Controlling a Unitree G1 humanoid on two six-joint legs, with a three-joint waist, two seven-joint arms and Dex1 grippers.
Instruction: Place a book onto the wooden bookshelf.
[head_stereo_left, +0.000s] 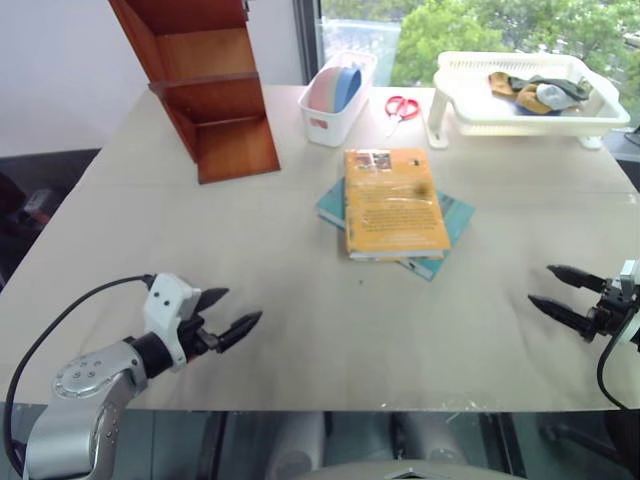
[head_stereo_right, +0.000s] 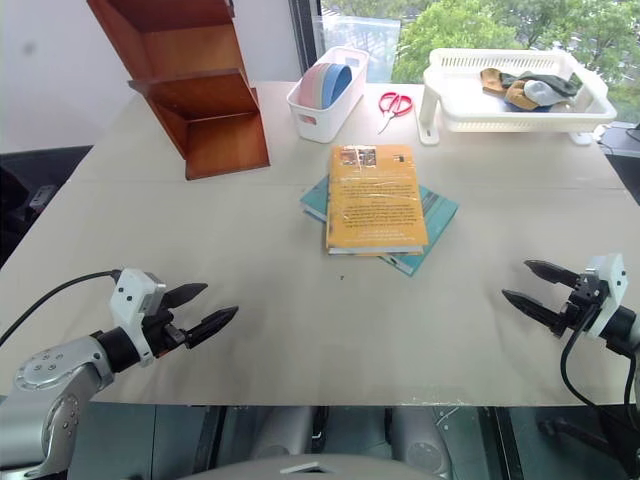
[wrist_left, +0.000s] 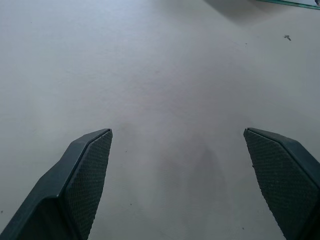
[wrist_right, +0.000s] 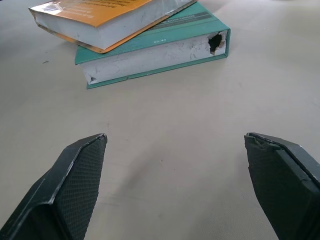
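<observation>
The orange-yellow book (head_stereo_left: 393, 203) lies flat at the middle of the table, stacked on a teal book (head_stereo_left: 455, 222). The reddish-brown wooden bookshelf (head_stereo_left: 205, 85) stands upright at the far left, its open compartments facing the table's middle. My left gripper (head_stereo_left: 244, 304) hovers open over the near left of the table, well short of the books, with nothing between its fingers. My right gripper (head_stereo_left: 540, 284) is open at the near right, pointing toward the books. The right wrist view shows both books (wrist_right: 100, 20) a short way ahead of the open fingers (wrist_right: 80, 175).
A white bin (head_stereo_left: 337, 95) holding pink and blue discs stands behind the books, with red scissors (head_stereo_left: 402, 107) beside it. A white plastic basket (head_stereo_left: 520, 95) with cloth items sits at the far right. The table's front edge (head_stereo_left: 320, 408) runs just below both grippers.
</observation>
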